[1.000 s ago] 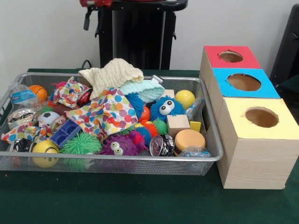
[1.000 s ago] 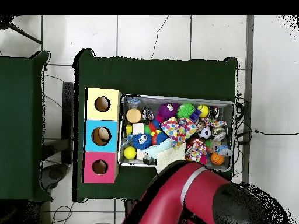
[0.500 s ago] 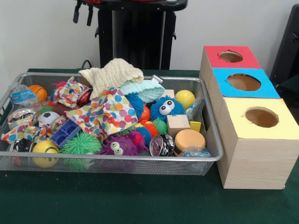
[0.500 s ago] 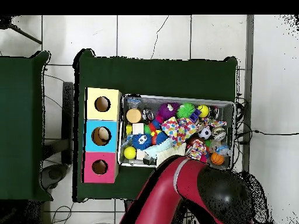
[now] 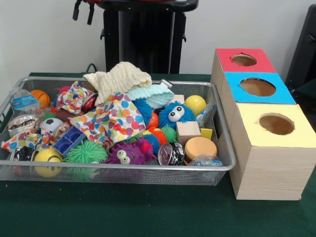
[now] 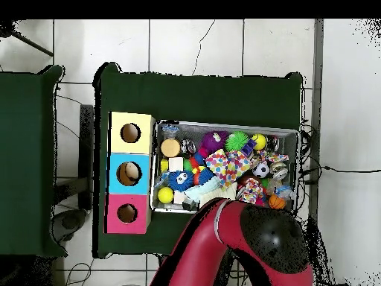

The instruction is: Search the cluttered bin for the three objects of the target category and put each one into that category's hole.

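Front view: a wire mesh bin (image 5: 224, 148) sits on a dark green tabletop (image 5: 148, 212), heaped with small toys and cloths. Which three items belong to the target category cannot be told; nothing marks them out. Near the top of the heap lie a cream knitted cloth (image 5: 119, 77), a pale blue cloth (image 5: 150, 95) and a polka-dot cloth (image 5: 111, 120), which cover whatever is beneath them. Beside these are a blue fuzzy toy with big eyes (image 5: 175, 113), a purple fuzzy toy with eyes (image 5: 126, 154), a green spiky ball (image 5: 85, 152), a yellow ball (image 5: 195, 104), a wooden cube (image 5: 187, 131) and a tan round disc (image 5: 200, 147). Along the bin's left end sit a small basketball (image 5: 40, 97) and a yellow ball (image 5: 48, 161) pressed against the mesh; several wrapped items there are too crumpled to identify.

Just beside the bin's right end stands a row of three wooden boxes, each with a round hole on top: red-topped box (image 5: 244, 60), blue-topped box (image 5: 257, 87), yellow-topped box (image 5: 275, 124).

At the top edge, only the dark tips of the hand (image 5: 82, 10) show, above the bin's far left; its fingers are apart.

Overhead view: the red arm (image 6: 223, 246) covers the bin's near edge and some contents.
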You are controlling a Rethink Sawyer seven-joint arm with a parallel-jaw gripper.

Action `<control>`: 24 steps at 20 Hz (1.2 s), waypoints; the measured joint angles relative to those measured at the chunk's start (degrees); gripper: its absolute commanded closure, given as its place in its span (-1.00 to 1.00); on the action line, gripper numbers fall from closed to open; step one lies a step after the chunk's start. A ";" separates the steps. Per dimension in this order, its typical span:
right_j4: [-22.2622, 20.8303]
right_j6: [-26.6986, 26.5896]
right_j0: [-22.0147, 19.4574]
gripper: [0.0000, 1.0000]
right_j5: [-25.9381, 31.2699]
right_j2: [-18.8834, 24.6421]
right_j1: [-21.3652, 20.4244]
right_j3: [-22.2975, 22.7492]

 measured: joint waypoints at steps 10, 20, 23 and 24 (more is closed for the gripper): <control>0.11 -0.05 -0.04 -1.00 -0.01 -2.74 4.57 -1.27; -1.41 -0.05 1.61 -1.00 1.08 -4.21 6.45 -2.20; -1.70 -0.05 3.66 -1.00 2.97 -4.20 6.38 -2.39; -2.05 -0.05 4.57 -1.00 3.94 -4.19 6.30 -2.54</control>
